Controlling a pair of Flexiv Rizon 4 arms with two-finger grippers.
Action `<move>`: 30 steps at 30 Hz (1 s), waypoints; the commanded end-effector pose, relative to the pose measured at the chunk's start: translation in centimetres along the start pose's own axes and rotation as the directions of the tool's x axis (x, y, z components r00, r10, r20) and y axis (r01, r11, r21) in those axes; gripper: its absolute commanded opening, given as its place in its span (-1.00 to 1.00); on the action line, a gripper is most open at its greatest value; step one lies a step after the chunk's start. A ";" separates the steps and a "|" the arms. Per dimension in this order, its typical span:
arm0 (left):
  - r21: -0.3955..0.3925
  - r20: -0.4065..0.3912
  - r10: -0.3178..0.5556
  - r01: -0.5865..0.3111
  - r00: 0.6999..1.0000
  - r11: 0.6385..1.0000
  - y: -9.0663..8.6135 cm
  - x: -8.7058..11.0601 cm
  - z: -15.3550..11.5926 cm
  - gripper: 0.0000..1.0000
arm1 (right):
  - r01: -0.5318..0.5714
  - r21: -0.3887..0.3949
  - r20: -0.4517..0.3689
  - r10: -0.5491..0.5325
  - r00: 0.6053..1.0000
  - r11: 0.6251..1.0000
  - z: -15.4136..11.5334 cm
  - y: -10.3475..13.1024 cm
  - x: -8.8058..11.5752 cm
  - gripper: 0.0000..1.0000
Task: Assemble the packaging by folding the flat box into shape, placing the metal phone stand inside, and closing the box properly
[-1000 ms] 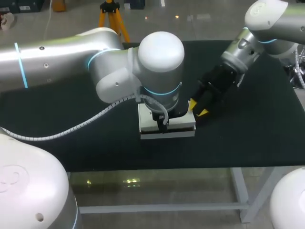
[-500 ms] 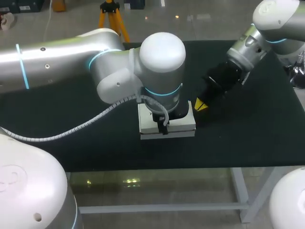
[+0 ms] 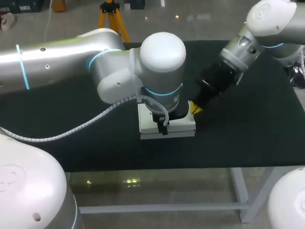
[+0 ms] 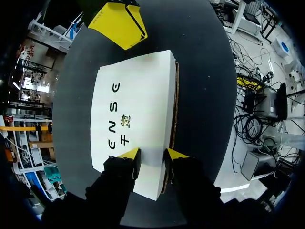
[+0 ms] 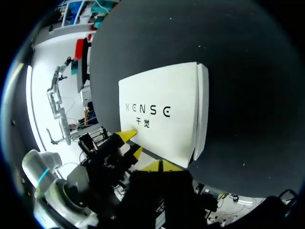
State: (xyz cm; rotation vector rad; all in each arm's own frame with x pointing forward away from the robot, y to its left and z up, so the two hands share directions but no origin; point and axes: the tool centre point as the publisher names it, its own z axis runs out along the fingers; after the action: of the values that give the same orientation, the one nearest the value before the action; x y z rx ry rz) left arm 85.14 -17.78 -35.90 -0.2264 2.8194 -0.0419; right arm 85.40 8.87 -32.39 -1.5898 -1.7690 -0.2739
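A white box [image 3: 167, 127] lies closed and flat on the dark table; in the left wrist view the box [image 4: 138, 109] shows a brown seam along one long side. My left gripper [image 4: 152, 155] stands open over the box's near end, one fingertip [image 4: 129, 153] on the lid, the other at the seam edge. In the head view my left wrist hides it. My right gripper [image 3: 194, 108] is nearly shut, most likely on the box's edge, its tips at the box's far right corner; its own view shows the gripper [image 5: 159, 166] right at the box [image 5: 162, 112]. No phone stand is in view.
The dark table [image 3: 248, 138] has bare cloth to the right and in front of the box. My left arm's big elbow [image 3: 162, 57] hangs over the table's middle, and its white cable [image 3: 86, 125] trails to the left.
My right gripper's fingers have shut, and it has shifted slightly left, closer to the box's corner. The left arm and the box have stayed put.
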 end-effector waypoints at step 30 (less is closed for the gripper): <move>-0.007 0.003 0.002 -0.002 1.000 1.000 -0.3 0.1 0.2 -0.25 | -0.037 -0.014 -0.026 0.036 0.999 0.999 2.5 0.3 -2.6 -1.00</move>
State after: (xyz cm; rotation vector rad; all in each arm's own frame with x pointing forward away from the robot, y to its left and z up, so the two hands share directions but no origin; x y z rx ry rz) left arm 85.24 -17.88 -36.09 -0.2215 2.8216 -0.0428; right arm 84.46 8.65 -35.76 -1.6267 -1.7239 -0.2904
